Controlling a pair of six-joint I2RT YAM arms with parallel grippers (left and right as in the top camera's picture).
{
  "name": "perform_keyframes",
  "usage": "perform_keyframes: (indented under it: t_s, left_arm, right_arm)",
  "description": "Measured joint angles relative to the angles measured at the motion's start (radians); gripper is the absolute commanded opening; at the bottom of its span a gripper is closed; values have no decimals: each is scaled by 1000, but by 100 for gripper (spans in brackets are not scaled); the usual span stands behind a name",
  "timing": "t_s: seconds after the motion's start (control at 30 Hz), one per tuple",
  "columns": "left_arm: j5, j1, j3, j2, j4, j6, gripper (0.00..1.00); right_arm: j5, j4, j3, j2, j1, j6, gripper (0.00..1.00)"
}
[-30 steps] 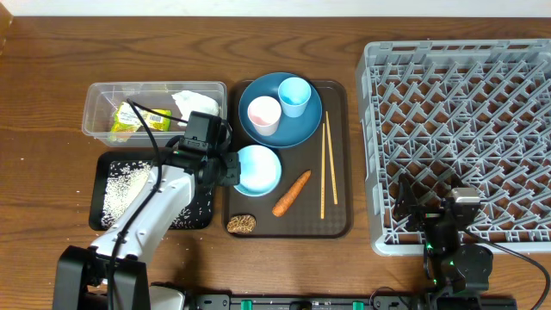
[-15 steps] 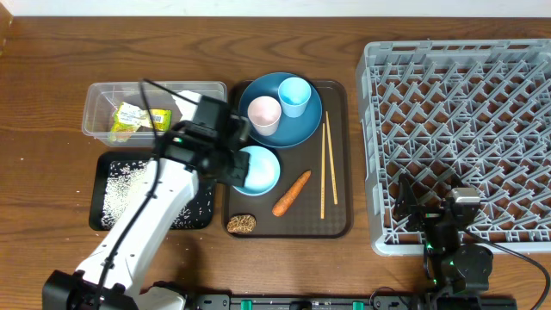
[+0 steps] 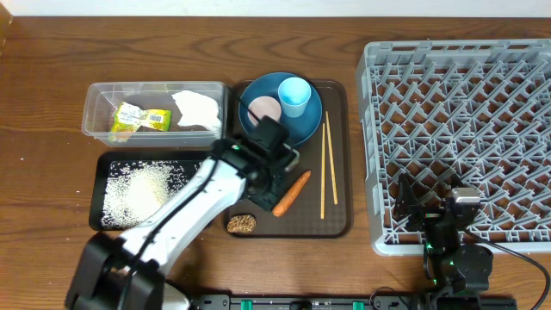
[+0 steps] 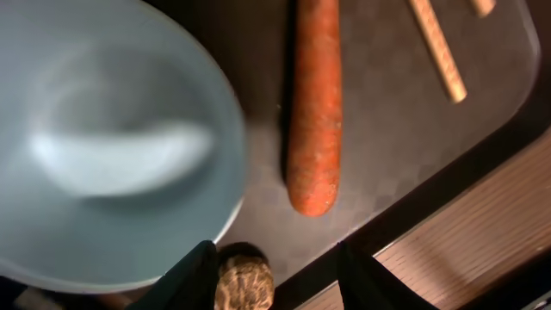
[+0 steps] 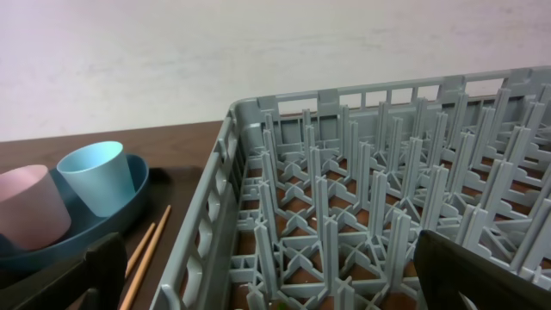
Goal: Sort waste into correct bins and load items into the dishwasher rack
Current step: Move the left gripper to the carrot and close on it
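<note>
Left gripper [image 4: 274,263] spread, empty, low over brown tray [image 4: 387,138]. Biscuit piece [image 4: 244,280] sits between its fingers, beside bowl [image 4: 112,146] rim; carrot [image 4: 314,112] beyond. Probably carrot next: centre first, descend straight, avoid bowl. Right gripper [image 5: 291,271] spread wide, idle over rack [image 5: 362,189].

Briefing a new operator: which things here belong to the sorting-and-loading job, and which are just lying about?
Job: carrot, biscuit piece, rice, napkin, wrapper, clear tub, black tray, blue plate, pink cup, light-blue cup, bowl, chopsticks, rack.
Lying about: brown serving tray.
</note>
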Motion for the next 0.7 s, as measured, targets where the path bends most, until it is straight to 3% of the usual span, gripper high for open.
perform_keyframes:
  t_s: [0.7]
  left_arm:
    - [-2, -35, 0, 113, 73, 34, 45]
  right_arm:
    - [0, 0, 0, 0, 0, 0, 99]
